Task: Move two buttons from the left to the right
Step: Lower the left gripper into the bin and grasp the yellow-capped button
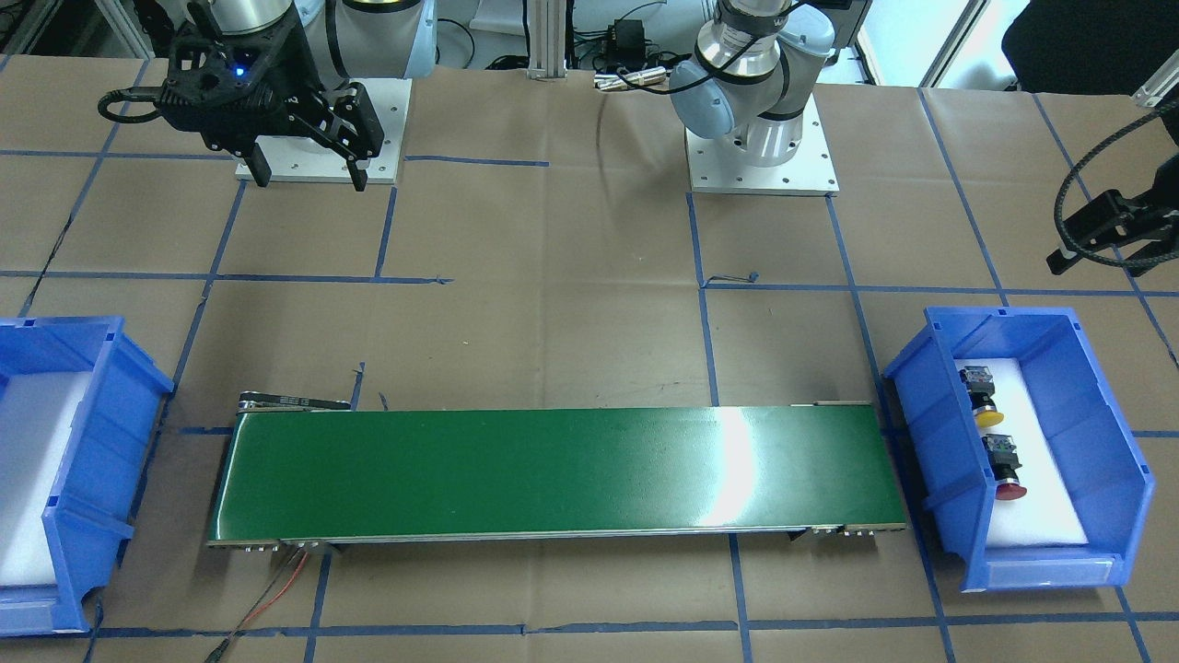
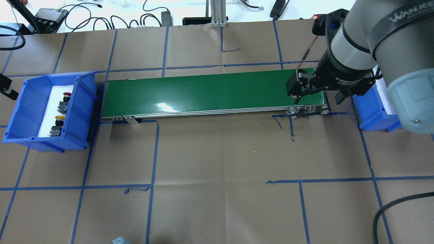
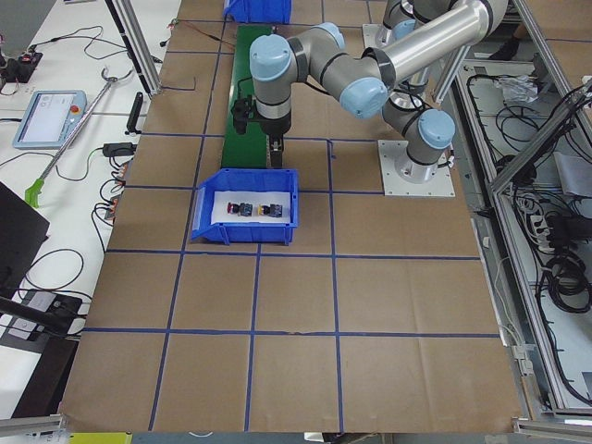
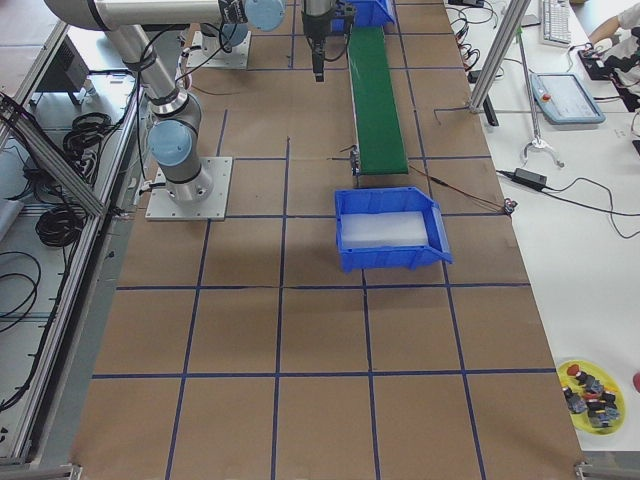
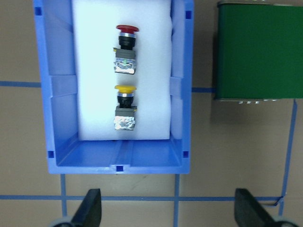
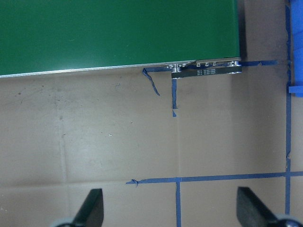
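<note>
Along the left edge of the table [image 2: 217,162] sits a blue bin [image 2: 83,112] lined with white foam. Both buttons lie on their sides in it, one behind the other, caps pointing toward the table's far edge. The red button [image 5: 126,49] is the farther one. The yellow button [image 5: 125,109] is nearer, its cap just beside the red one's body. My left gripper [image 5: 170,210] hangs above the table on the bin's near side, fingers spread wide, holding nothing. I judge that neither button has been carried yet.

The buttons lie so close that, reaching for one, I could nudge the other. A finger might also catch on the bin wall. If I pinch a round cap instead of the blocky body, the button may slip or tip.

A green belt [image 2: 213,91] runs across the middle of the table. A button set down crooked there could roll off its edge.

My right gripper [image 2: 317,91] hovers over bare table on the near side of the belt's right end, also wide open and empty. Closing it late or off-centre would miss an arriving button. At the right edge the second blue bin [image 1: 101,460] holds only foam.
</note>
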Available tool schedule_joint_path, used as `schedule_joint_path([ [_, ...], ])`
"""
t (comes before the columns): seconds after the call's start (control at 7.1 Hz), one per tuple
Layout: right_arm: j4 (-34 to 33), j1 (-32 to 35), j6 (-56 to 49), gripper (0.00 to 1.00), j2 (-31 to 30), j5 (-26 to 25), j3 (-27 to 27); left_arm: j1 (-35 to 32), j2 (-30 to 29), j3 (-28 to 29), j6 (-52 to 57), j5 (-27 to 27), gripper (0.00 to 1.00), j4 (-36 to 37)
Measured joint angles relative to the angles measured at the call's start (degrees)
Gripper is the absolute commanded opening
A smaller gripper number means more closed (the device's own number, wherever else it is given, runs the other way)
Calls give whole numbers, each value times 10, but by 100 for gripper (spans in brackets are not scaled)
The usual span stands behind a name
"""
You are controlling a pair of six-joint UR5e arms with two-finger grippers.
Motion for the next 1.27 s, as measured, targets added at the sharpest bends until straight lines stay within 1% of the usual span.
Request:
schedule_joint_path([
  [0.28,-1,-1,0,100,0,0,-1,16,-16,-22,21,-2,99,34],
  [0.84,-2,-1,0,100,-1,0,-1,5,-33,-112,21,-7,99,176],
  [1.27,-2,-1,0,100,1,1,-1,-6,-68,-149,21,-7,99,258],
])
